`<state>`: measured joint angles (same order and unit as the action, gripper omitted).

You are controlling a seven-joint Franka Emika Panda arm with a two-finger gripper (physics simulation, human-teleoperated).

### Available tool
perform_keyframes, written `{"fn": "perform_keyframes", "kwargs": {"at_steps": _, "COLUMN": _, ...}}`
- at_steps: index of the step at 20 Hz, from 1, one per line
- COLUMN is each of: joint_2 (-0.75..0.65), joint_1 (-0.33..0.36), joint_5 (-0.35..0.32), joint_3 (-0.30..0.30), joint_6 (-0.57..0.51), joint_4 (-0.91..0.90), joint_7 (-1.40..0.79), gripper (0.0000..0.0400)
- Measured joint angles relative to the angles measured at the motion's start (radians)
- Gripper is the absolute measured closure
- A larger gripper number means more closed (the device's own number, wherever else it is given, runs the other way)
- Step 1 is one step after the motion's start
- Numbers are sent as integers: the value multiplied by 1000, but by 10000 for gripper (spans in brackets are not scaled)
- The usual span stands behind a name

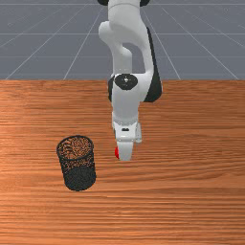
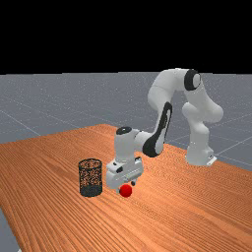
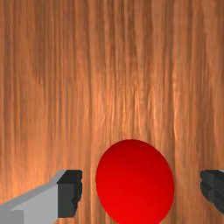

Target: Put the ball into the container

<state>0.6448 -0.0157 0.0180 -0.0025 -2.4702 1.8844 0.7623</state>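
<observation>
The ball (image 3: 134, 181) sits on the tabletop (image 1: 167, 206) within your open hand (image 3: 142, 191), nearer one side; close off-centre and the first contact may roll it out. Toward the front view's eight o'clock stands the container (image 1: 80, 179); carry low and you could tip it.

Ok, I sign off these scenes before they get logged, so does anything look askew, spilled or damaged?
Nothing stands out. The dark mesh container is upright on the table, and the round red ball lies between the open gripper's fingers, a gap on each side.
</observation>
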Motion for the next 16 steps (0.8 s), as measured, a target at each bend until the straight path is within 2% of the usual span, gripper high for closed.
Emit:
{"fn": "perform_keyframes", "kwargs": {"at_steps": 6, "joint_2": 7, "joint_1": -8, "joint_5": 9, "joint_3": -8, "joint_6": -23, "joint_4": 6, "joint_7": -10, "gripper": 0}}
{"fn": "perform_keyframes", "kwargs": {"at_steps": 14, "joint_2": 50, "joint_1": -3, "joint_5": 3, "joint_3": -2, "joint_6": -2, "joint_4": -29, "joint_7": -3, "gripper": 0}}
{"fn": "perform_keyframes", "kwargs": {"at_steps": 15, "joint_2": 52, "joint_1": -3, "joint_5": 3, "joint_3": -2, "joint_6": -9, "joint_4": -28, "joint_7": -3, "gripper": 118}}
{"fn": "perform_keyframes", "kwargs": {"at_steps": 16, "joint_2": 52, "joint_1": -3, "joint_5": 3, "joint_3": -2, "joint_6": -12, "joint_4": -28, "joint_7": -4, "gripper": 121}}
